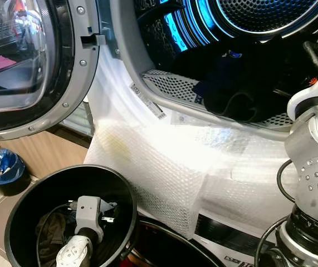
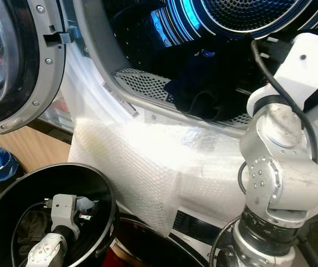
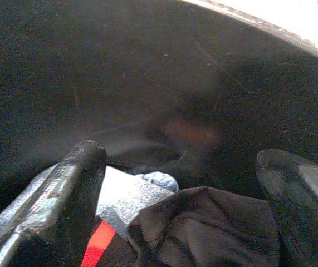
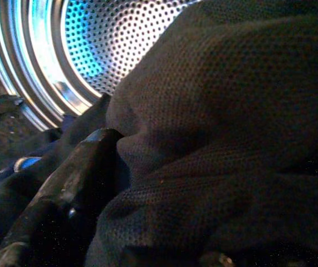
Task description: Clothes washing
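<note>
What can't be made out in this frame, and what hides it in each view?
- Right gripper: right wrist view, dark mesh cloth hides its second finger, so grip unclear.
- Bucket contents: left eye view, left arm covers them.
- Dark clothes in the drum: right eye view, shadow merges them, count unclear.
- Left gripper: open over dark garment; the garment's type unclear.

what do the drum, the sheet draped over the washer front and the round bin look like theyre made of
Drum: looks like polished metal, probably stainless steel, with fine perforations and shiny ribs catching blue light.
Sheet: seems to be clear plastic bubble wrap; small raised bubbles and a glossy, translucent glare.
Bin: likely black plastic, smooth with a dull sheen, its thin rim moulded in one piece. Metal cannot be ruled out.
</note>
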